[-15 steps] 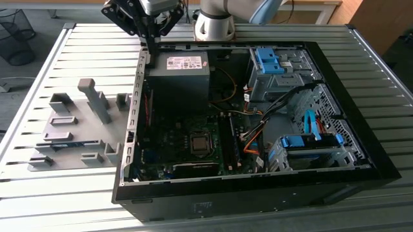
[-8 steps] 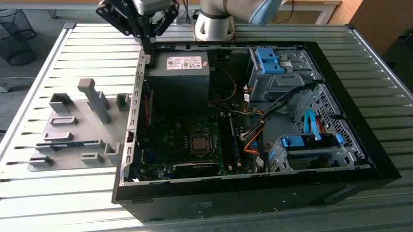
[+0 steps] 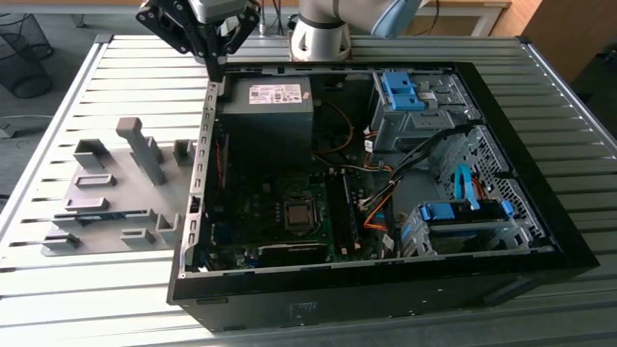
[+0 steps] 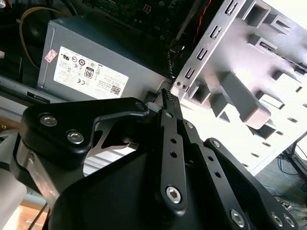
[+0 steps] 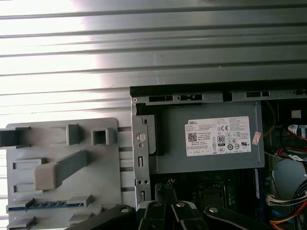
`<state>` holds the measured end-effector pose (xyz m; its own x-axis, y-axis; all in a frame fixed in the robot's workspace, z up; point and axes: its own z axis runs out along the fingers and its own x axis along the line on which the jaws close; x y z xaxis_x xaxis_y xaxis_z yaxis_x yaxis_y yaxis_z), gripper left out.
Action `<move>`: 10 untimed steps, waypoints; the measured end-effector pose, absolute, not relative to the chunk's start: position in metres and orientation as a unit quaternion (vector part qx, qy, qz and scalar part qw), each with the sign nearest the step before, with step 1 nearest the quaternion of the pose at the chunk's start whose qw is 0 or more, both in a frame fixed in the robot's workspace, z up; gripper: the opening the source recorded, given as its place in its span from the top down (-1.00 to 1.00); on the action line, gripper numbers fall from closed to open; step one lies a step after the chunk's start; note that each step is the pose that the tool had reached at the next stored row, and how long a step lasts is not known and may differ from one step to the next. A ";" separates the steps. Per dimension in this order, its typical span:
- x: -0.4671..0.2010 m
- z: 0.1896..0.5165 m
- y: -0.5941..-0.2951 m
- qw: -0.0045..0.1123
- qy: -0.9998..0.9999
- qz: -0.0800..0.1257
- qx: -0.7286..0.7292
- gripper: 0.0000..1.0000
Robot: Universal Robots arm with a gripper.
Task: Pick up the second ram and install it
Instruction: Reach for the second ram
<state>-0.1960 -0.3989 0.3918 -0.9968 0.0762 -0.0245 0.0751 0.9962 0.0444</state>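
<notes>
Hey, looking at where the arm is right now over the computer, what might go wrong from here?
The tool hangs shut just above the case's metal rear wall; a low sideways move might clip it. The second ram lies low in the grey holder, near a tall grey post that the tool might bump. Loose cables lie close to the memory slots and might snag.
</notes>
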 end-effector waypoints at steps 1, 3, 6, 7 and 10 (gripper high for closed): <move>-0.197 0.392 -0.399 0.013 0.999 0.022 0.038 0.80; -0.199 0.392 -0.399 0.013 0.999 0.022 0.038 0.80; -0.201 0.391 -0.399 0.013 0.999 0.022 0.038 0.80; -0.202 0.391 -0.399 0.013 0.999 0.022 0.038 0.80; -0.203 0.391 -0.399 0.013 0.999 0.022 0.038 0.80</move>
<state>-0.2032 -0.3989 0.3910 -0.9968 0.0762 -0.0238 0.0751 0.9962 0.0443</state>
